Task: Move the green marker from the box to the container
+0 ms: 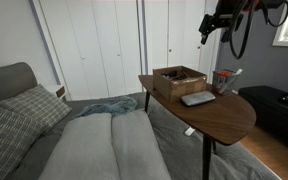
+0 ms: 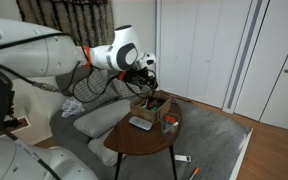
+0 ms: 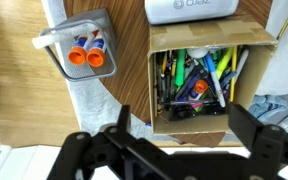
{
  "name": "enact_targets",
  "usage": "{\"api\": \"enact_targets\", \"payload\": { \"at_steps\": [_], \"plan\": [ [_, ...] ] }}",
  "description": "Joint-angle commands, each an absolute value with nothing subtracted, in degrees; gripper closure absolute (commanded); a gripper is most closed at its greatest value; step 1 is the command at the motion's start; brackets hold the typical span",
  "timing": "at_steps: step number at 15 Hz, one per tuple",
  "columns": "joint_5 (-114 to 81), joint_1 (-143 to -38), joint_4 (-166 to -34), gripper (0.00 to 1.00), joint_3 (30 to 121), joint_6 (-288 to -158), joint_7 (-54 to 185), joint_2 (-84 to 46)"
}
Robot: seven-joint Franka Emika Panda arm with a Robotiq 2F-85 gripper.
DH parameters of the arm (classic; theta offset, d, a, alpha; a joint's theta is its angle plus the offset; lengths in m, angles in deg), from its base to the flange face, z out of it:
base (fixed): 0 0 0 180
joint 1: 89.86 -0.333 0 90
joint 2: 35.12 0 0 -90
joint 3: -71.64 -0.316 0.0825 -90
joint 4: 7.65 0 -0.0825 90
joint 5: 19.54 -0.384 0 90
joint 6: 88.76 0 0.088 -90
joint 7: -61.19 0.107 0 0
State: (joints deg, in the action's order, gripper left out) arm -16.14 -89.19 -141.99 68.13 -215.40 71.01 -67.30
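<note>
Right now your gripper [image 3: 179, 112] hangs above the box [image 3: 199, 37]. Its two fingers are spread wide apart, with nothing between them. That is a good way to hold it, because wide fingers can come down on both sides of a pen.

The green marker [image 3: 182, 62] lies inside the box, near the middle, mixed in with lots of other pens. They are packed close together, so grabbing only one looks hard. I think you will need to go down slowly and line the fingers up across the green one.

The container [image 3: 110, 42] stands on the table [image 3: 19, 95] just beside the box, so the trip over looks short. It holds two glue sticks with orange caps, but there seems to be room for one more. A flat grey slab [image 3: 189, 8] lies close by on the table too.

In an exterior view the gripper [image 1: 208, 30] is well above the box [image 1: 179, 77], so I think the job has not really started yet.
</note>
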Motion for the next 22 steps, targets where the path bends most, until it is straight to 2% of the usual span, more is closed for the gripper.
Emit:
{"api": "enact_targets", "payload": {
  "at_steps": [1, 6, 7, 18, 20, 22],
  "plan": [
    [-21.4, -92.6, -133.2, 0.00, 72.3, -215.0, 60.5, -55.4],
    [-21.9, -91.8, -128.5, 0.00, 70.3, -219.8, 63.4, -43.9],
    [-21.9, -91.7, -131.7, 0.00, 71.1, -218.4, 60.8, -48.1],
    [-25.5, -93.3, -122.4, 0.00, 69.7, -218.4, 57.4, -32.7],
    [-25.5, -93.3, -120.7, 0.13, 69.1, -219.1, 57.0, -29.9],
    [-24.9, -93.7, -119.2, 0.19, 68.2, -219.1, 57.1, -28.2]
  ]
}}
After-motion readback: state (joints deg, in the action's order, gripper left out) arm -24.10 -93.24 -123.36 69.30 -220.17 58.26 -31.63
